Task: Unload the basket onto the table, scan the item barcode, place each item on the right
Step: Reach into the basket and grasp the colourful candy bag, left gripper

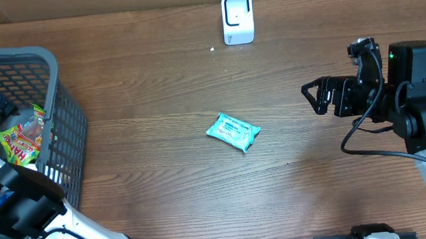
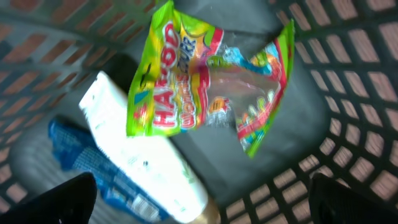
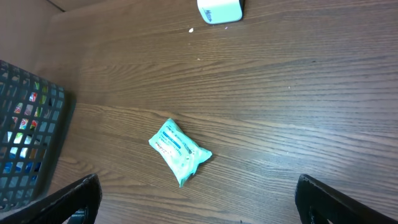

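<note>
A teal packet (image 1: pixel 233 131) lies flat on the wooden table, near the middle. The right wrist view shows the teal packet (image 3: pixel 179 150) ahead of my open right gripper (image 3: pixel 199 202), which holds nothing. In the overhead view my right gripper (image 1: pixel 313 97) hovers well to the packet's right, pointing left. The white scanner (image 1: pixel 237 18) stands at the table's far edge, its base (image 3: pixel 220 10) showing in the right wrist view. My left gripper (image 2: pixel 202 208) is open inside the grey basket (image 1: pixel 64 114), above a Haribo candy bag (image 2: pixel 186 81), a white bottle (image 2: pixel 143 155) and a blue packet (image 2: pixel 93 168).
The mesh basket (image 3: pixel 25 137) fills the table's left side, with the candy bag (image 1: pixel 18 142) visible inside. Its grid wall (image 2: pixel 348 74) surrounds my left gripper. Bare wood lies between the teal packet and the scanner.
</note>
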`<control>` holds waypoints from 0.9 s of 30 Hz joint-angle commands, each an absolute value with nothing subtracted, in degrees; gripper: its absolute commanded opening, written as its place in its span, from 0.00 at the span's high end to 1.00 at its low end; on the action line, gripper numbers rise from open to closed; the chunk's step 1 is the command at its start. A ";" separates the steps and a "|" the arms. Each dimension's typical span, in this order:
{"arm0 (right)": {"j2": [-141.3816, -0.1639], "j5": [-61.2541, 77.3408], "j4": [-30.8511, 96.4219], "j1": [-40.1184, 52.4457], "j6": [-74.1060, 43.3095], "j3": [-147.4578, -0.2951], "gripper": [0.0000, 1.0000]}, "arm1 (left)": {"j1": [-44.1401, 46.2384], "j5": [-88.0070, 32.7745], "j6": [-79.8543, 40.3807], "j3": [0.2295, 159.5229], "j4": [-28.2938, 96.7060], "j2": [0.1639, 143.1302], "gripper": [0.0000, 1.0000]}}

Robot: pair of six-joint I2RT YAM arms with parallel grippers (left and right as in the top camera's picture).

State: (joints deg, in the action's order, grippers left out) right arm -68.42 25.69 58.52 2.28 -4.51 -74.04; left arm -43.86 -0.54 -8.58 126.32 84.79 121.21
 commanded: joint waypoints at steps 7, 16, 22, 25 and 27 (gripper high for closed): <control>-68.29 26.22 58.26 2.52 -4.64 -74.96 0.00 | -43.09 0.27 -2.57 108.68 69.84 121.84 0.00; -68.29 26.22 58.26 2.52 -4.64 -74.96 0.00 | -41.93 2.57 -1.67 95.55 52.73 121.84 0.00; -68.29 26.22 58.26 2.52 -4.64 -74.96 0.00 | -41.89 2.57 -1.65 88.53 44.77 121.86 0.00; -68.29 26.22 58.26 2.52 -4.64 -74.96 0.00 | -41.67 2.31 -1.65 85.82 43.16 121.86 0.02; -68.29 26.22 58.26 2.52 -4.64 -74.96 0.00 | -41.54 1.56 -1.65 84.71 43.20 121.86 0.13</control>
